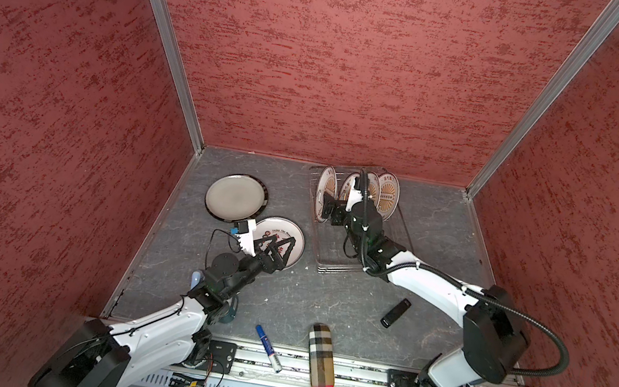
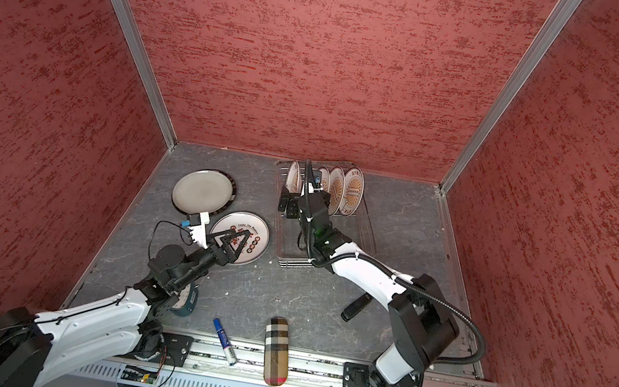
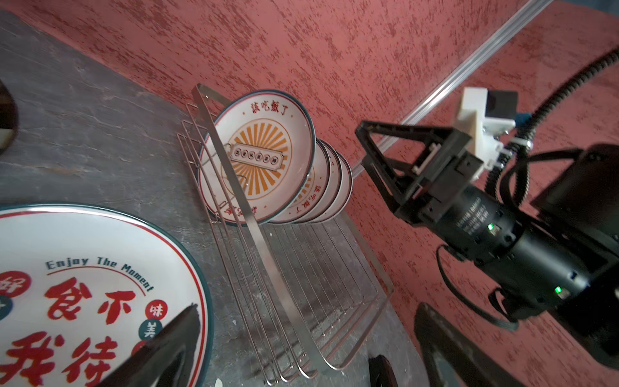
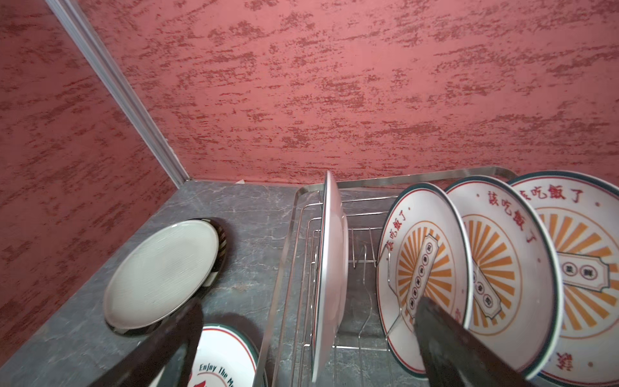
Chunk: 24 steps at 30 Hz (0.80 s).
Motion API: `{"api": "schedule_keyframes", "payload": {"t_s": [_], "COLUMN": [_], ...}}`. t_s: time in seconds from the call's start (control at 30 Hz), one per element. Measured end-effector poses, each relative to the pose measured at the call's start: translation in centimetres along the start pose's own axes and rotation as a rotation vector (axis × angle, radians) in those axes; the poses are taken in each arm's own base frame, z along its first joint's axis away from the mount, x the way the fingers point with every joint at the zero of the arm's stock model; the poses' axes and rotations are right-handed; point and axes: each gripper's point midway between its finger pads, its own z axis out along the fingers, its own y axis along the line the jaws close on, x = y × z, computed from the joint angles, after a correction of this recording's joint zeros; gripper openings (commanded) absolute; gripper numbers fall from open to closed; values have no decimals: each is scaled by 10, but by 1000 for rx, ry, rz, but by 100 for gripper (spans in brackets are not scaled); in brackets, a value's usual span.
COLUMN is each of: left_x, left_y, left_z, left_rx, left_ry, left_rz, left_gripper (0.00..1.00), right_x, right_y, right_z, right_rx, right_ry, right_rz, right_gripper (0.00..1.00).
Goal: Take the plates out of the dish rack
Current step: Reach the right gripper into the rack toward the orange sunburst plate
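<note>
Your wide-open right gripper (image 1: 330, 207) faces the upright plate (image 4: 330, 268) edge-on in the dish rack (image 4: 418, 180), far nearer than your open left gripper (image 1: 276, 246)

the flat plate (image 3: 100, 234) reads "enjoy the moment"; racked sunburst plates (image 3: 258, 154) read "該吃飯了".

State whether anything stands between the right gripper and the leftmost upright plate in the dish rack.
Nothing visible does: the open right gripper faces the edge-on plate, apart from the other plates in the dish rack.
</note>
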Motion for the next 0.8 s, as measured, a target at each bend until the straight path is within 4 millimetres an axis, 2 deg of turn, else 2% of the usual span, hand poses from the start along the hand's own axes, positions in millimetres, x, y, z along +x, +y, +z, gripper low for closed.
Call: {"api": "schedule_keyframes", "payload": {"t_s": [0.07,0.17,0.2,0.33,0.5,0.7,0.8], "left_x": [5,11,13,15,15,6,0], "left_y": [-3,-7,-8,-9,-9,-18,-18], "left_z": [3,5,6,8,8,3,0], "left_rx": [31,73,79,90,89,94,74], "left_ry": [35,69,79,91,87,47,21], "left_rz": [5,7,8,13,14,37,43], "left_gripper": [99,99,99,99,100,99,99], "right_x": [-1,1,2,9,4,1,8], "right_y": [-2,-6,-9,-15,-8,-8,-13], "right_z": [9,19,20,28,48,67,73], "right_rx": [35,83,99,145,170,239,289], "right_ry": [4,-4,-6,-2,0,11,20], "right_rz": [-4,-6,-7,-22,-43,-80,-109], "right_gripper": [87,67,64,56,50,45,41]}}
